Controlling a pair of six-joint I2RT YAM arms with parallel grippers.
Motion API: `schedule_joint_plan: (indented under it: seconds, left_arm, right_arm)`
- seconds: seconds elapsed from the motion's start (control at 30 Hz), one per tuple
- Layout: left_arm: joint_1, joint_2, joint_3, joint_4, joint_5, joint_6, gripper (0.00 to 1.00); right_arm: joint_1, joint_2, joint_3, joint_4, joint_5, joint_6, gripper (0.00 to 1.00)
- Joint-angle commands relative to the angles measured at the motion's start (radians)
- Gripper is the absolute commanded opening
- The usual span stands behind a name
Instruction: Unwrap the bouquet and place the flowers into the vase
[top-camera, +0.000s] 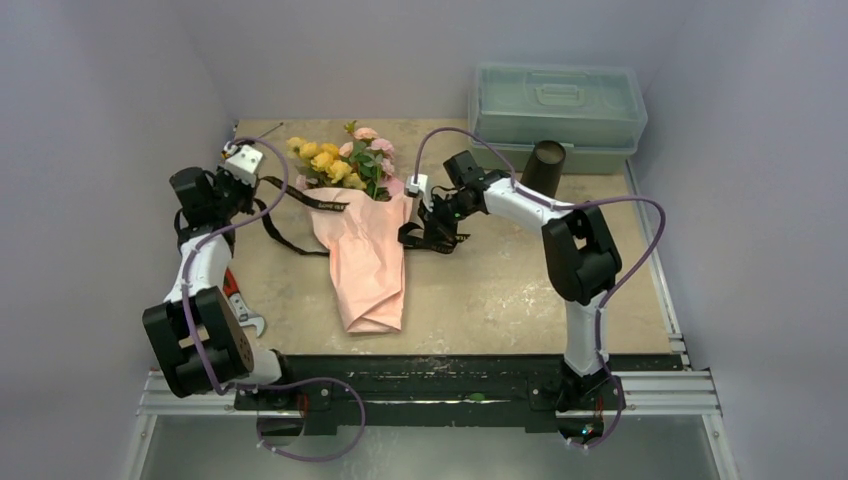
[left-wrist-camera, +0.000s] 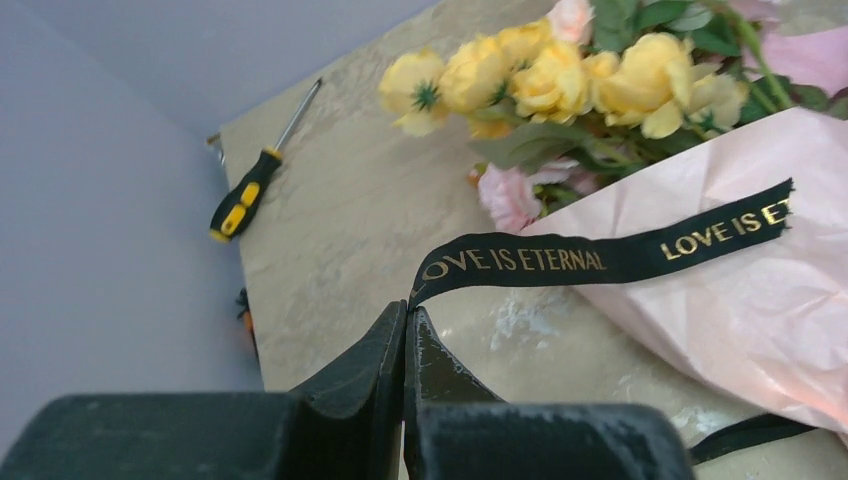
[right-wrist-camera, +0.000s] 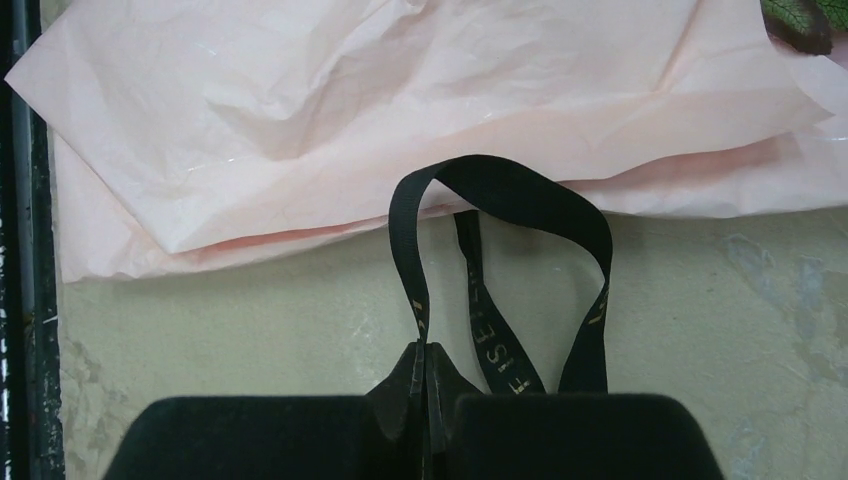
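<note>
The bouquet (top-camera: 362, 240) lies on the table, its yellow and peach-pink flowers (top-camera: 342, 162) toward the back, wrapped in pale pink paper (right-wrist-camera: 400, 120). A black ribbon (left-wrist-camera: 610, 255) with gold lettering runs under the paper. My left gripper (left-wrist-camera: 410, 312), left of the flowers, is shut on one end of that ribbon. My right gripper (right-wrist-camera: 426, 348), at the paper's right side, is shut on a loop of the ribbon (right-wrist-camera: 500, 190). The dark cylindrical vase (top-camera: 544, 166) stands behind the right arm, in front of the plastic box.
A translucent grey-green lidded box (top-camera: 557, 113) sits at the back right. A yellow-and-black screwdriver (left-wrist-camera: 250, 185) lies near the back left corner. A wrench with a red handle (top-camera: 240, 305) lies by the left arm. Walls close in on both sides.
</note>
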Motion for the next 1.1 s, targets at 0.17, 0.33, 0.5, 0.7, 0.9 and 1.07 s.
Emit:
schedule_joint_plan:
  seconds: [0.17,0.33,0.5,0.7,0.9,1.07]
  left_arm:
    - [0.14,-0.034,0.004,-0.206,-0.11,0.12,0.0]
    - [0.191,-0.019,-0.082,-0.255,-0.213,0.273,0.0]
    - [0.254,0.016,-0.071,-0.291,-0.236,0.349,0.0]
    - [0.256,0.051,-0.065,-0.302,-0.295,0.471,0.0]
    - [0.256,-0.009,0.0,-0.587,0.023,0.632,0.65]
    - [0.207,-0.07,0.021,-0.601,0.173,0.591,0.76]
  right_arm:
    - [-0.05,-0.064,0.041,-0.048,0.014,-0.001,0.0]
    - [-0.061,-0.1,0.067,-0.044,0.008,0.029,0.0]
    - [-0.067,-0.118,0.045,-0.17,0.014,-0.104,0.0]
    - [-0.064,-0.165,-0.031,-0.386,0.055,-0.377,0.27]
    - [-0.079,-0.127,0.063,-0.423,0.069,-0.38,0.55]
    - [-0.101,-0.049,0.146,-0.295,0.127,-0.303,0.56]
